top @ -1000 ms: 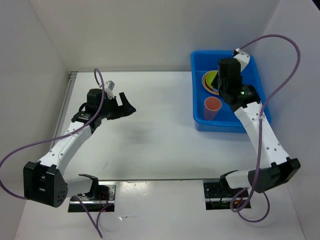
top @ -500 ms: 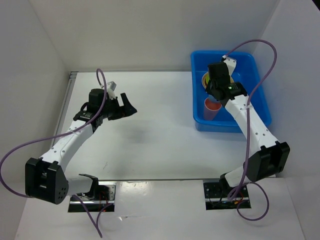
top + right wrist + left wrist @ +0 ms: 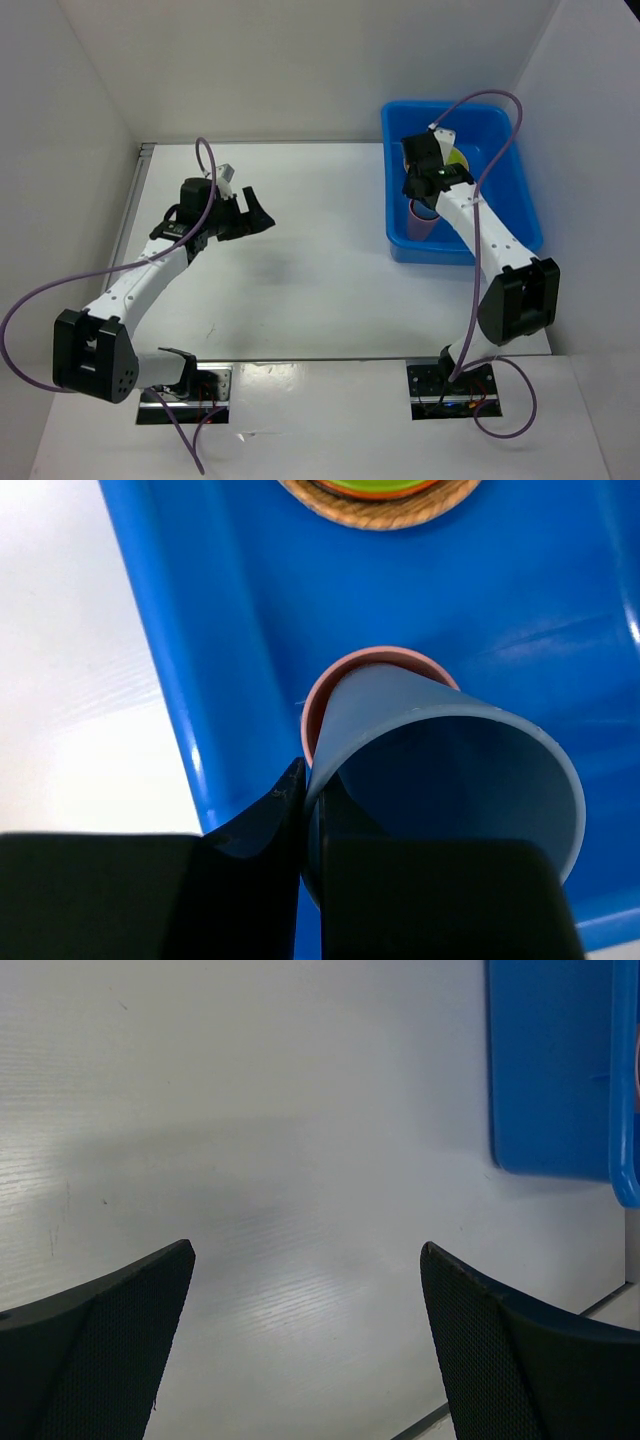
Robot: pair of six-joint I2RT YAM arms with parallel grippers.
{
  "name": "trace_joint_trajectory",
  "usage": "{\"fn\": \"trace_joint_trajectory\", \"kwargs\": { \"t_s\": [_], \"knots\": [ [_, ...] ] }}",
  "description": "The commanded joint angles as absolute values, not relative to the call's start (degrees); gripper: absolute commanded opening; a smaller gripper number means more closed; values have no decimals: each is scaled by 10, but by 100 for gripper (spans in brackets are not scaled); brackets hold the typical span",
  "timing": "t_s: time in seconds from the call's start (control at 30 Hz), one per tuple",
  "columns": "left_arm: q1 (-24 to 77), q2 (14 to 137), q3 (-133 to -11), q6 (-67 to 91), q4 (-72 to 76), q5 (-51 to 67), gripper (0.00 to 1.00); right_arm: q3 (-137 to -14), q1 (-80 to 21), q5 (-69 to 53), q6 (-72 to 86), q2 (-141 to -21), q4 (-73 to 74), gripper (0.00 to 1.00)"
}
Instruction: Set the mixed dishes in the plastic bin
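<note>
1. The right gripper (image 3: 305,780) pinches the rim wall of the pale blue plastic cup (image 3: 450,770), its jaws narrowed onto that wall.
2. The cup hangs tilted over the salmon-pink cup (image 3: 316,695), which stands inside the bright blue rectangular plastic bin (image 3: 160,630). The likely purpose is to nest the two.
3. The left gripper (image 3: 307,1248) hovers above the white table (image 3: 250,1110), jaws wide and holding nothing, apart from the bin.

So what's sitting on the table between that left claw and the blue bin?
Nothing: only bare white table lies between the left gripper and the blue bin, as the top external view shows; the left wrist view agrees.
</note>
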State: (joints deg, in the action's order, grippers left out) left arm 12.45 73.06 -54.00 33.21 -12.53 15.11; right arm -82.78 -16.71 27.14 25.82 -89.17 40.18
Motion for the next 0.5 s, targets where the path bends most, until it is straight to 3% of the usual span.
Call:
{"fn": "trace_joint_trajectory", "kwargs": {
  "t_s": [0.0, 0.03, 0.07, 0.13, 0.17, 0.23, 0.3, 0.47],
  "knots": [
    [121, 732, -540, 331, -105, 160, 100, -831, -163, 275, 252, -918, 381, 7],
    [121, 732, -540, 331, -105, 160, 100, -831, -163, 270, 252, -924, 381, 11],
    [121, 732, -540, 331, -105, 160, 100, -837, -163, 270, 252, -931, 387, 31],
    [121, 732, -540, 331, -105, 160, 100, -837, -163, 270, 252, -931, 387, 52],
    [121, 732, -540, 331, -99, 165, 100, -842, -163, 276, 252, -922, 387, 72],
    [121, 738, -534, 331, -84, 171, 100, -842, -163, 283, 258, -910, 387, 89],
    [121, 756, -534, 338, -74, 191, 100, -861, -163, 283, 258, -889, 397, 99],
    [150, 802, -540, 377, -15, 213, 100, -900, -163, 255, 244, -832, 404, 99]
  ]
}}
